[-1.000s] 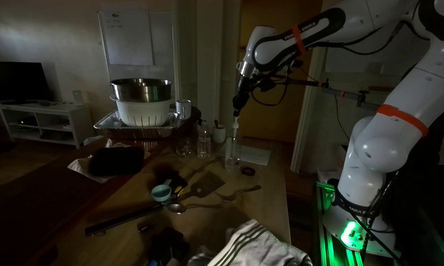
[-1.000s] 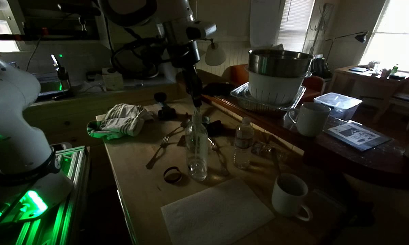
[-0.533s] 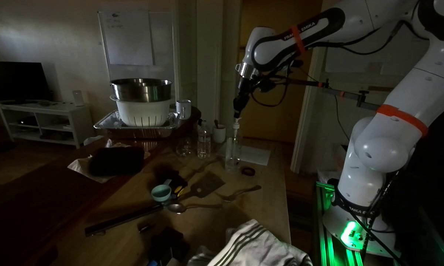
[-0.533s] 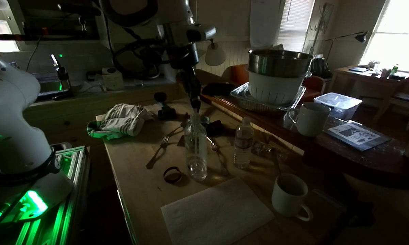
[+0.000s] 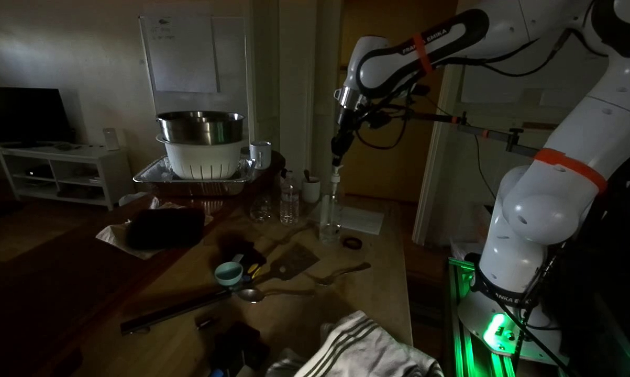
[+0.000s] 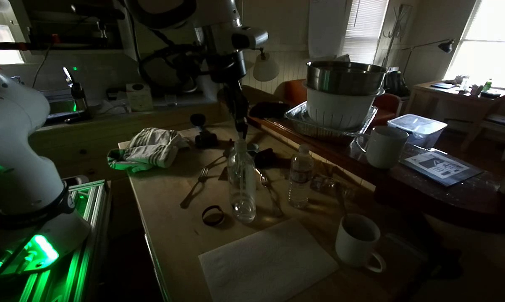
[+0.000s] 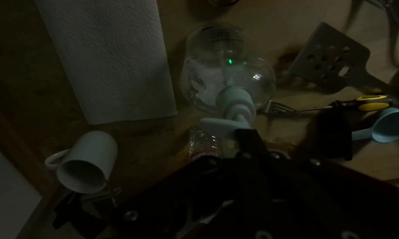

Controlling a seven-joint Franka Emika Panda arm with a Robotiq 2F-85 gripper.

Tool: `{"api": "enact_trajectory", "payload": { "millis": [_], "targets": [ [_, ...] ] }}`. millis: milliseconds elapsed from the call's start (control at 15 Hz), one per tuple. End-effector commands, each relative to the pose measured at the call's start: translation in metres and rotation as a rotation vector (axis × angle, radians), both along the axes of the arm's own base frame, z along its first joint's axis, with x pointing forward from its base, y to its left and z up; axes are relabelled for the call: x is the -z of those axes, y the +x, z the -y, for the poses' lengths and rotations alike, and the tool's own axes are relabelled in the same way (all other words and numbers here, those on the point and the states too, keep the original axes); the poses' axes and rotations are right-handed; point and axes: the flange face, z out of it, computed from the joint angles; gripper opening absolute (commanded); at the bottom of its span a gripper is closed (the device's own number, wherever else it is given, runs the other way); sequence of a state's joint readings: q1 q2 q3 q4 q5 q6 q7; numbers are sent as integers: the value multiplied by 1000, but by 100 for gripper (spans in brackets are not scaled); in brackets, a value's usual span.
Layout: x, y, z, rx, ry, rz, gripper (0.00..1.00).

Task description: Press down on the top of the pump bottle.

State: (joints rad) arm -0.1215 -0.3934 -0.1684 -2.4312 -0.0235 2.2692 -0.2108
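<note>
White-topped pump bottle (image 5: 331, 213), upright, just below the gripper (image 5: 336, 158)

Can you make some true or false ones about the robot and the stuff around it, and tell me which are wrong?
The fingers are right at the top of the pump bottle. True.
The pump bottle is lying down. False: it stands upright.
A metal bowl sits on the strainer. True.
The strainer is black. False: it is white.
A utensil sticks out of the mug by the paper towel. True.
The paper towel is under the pump bottle. False: they are apart.
</note>
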Motion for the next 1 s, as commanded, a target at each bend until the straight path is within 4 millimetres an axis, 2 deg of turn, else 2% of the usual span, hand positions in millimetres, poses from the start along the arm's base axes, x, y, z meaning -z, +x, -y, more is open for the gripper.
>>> {"api": "enact_trajectory", "payload": {
  "millis": [0,733,800,867,933],
  "targets": [
    [-4,-6,-7,-6,43,-52,0],
    [-44,-10,-5,-5,4,-7,0],
    [-47,-11,-6,7,-4,-11,26],
    [-50,-13,-8,0,6,-4,27],
    [-54,-14,-8,3,-11,1,32]
  ]
}}
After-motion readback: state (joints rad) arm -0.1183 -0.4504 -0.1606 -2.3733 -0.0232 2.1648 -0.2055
